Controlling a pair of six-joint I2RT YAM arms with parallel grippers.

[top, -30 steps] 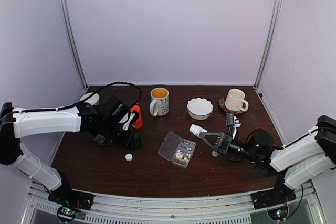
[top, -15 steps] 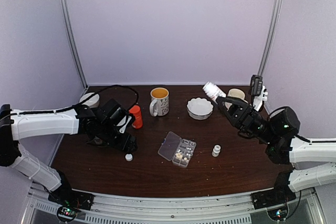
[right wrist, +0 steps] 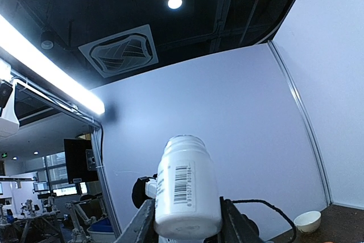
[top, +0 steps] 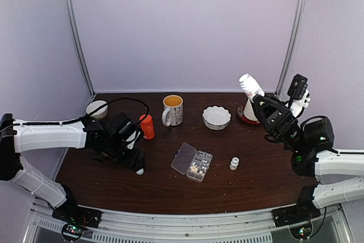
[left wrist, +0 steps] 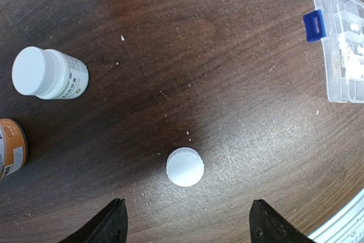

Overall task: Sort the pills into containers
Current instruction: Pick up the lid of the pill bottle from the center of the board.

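Right gripper (top: 256,102) is clamped on a white bottle (top: 248,84), with the arm reared up at the right of the overhead view and the bottle tilted high above the table (top: 114,180). In the right wrist view the bottle (right wrist: 187,192) sits between both fingers (right wrist: 143,226), neck up against the pale wall.

Left gripper (top: 135,162) hangs low at the lower left, jaws spread wide and grasping nothing. In its wrist view a loose white cap (left wrist: 185,167) lies on the wood just ahead of the fingertips (left wrist: 112,224).

At the table's middle the clear organizer box (top: 192,162) lies with its lid open, pills (top: 197,169) in its compartments. A small white bottle (top: 234,164) stands to its right. Behind are an orange bottle (top: 147,126), a mug (top: 173,110) and a white bowl (top: 216,116). The dark brown tabletop is scratched and speckled; pale lilac walls enclose it.

1 second ago the right arm stretched low beside the box; it has since swung up. The left arm has slid slightly toward the frame's bottom. The box has not moved.
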